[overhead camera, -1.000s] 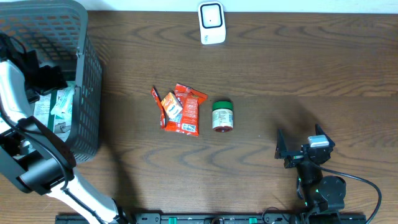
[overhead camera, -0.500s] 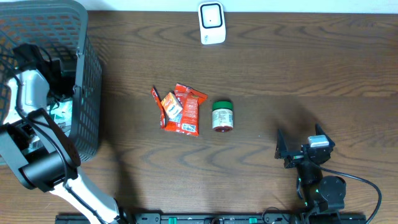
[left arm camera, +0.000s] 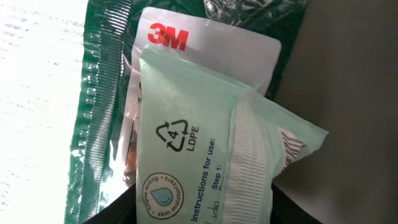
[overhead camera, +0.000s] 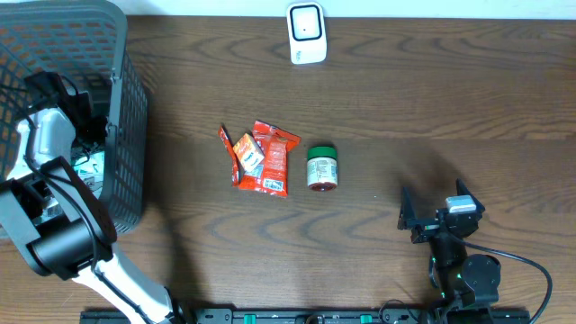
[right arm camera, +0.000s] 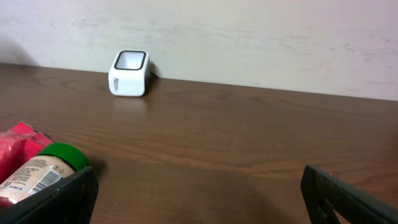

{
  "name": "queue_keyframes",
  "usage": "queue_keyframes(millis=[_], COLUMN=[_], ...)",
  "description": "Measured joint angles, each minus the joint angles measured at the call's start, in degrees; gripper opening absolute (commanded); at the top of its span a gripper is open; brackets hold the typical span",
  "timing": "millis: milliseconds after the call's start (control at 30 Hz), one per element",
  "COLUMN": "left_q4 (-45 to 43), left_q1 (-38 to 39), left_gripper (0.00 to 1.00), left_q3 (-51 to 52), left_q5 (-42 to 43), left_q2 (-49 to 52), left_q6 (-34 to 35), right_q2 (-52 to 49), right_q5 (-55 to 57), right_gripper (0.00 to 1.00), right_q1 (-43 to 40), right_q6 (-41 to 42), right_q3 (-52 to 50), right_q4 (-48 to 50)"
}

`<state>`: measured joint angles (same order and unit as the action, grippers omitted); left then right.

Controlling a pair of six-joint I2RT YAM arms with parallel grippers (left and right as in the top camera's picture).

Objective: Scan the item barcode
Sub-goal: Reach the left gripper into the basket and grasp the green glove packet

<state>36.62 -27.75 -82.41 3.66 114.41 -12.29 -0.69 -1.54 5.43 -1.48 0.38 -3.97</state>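
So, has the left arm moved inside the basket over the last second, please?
Yes. The left arm has shifted toward the basket wall nearest the red packets.

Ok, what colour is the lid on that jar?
The lid is green, clearest from the right wrist.

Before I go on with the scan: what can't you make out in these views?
Barcode on the pale green packet: left wrist view shows only a sliver; the packet's own fold hides the rest.
Left gripper: jaws cut off by left wrist view's bottom edge, hidden by arm and basket overhead; grip unclear.
Jar label: too small overhead.
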Motion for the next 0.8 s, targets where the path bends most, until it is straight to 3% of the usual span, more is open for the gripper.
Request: queue_keyframes(millis=[367, 400, 433, 467, 500, 567, 800], left_q4=[3.65, 3.63, 3.41, 3.32, 3.26, 2.60, 1.27], left_q1=[-2.67, -3.23, -3.91, -4.33, -4.70, -5.31, -5.46], left_gripper=[0.47, 0.53, 0.66, 0.70, 0.84, 0.97, 1.00], left_q3=[1.46, 2.38, 3.54, 4.15, 4.59, 5.16, 5.16], left_q5=[-6.05, -6.73, -7.10, -7.26, -7.30, -6.99, -2.05], left_q2=[-6.84, -6.84, -6.84, -6.84, -6.82, -6.82, -6.82], left_q6=[0.63, 1.22, 1.60, 1.92, 2.01, 2.64, 1.33], right_q2=[0.00, 0.00, 0.00, 0.00, 0.00, 0.00, 0.00], right_q5=[0.00, 0.00, 0.00, 0.00, 0.00, 0.00, 0.00], right_gripper=[0.99, 0.99, 0.99, 0.99, 0.99, 0.99, 0.99], right_q1=[0.00, 0.00, 0.00, 0.00, 0.00, 0.00, 0.00], right_q6=[0.00, 0.00, 0.00, 0.00, 0.00, 0.00, 0.00], right_q3=[0.00, 0.00, 0.00, 0.00, 0.00, 0.00, 0.00], right_q4=[0.00, 0.00, 0.00, 0.00, 0.00, 0.00, 0.00])
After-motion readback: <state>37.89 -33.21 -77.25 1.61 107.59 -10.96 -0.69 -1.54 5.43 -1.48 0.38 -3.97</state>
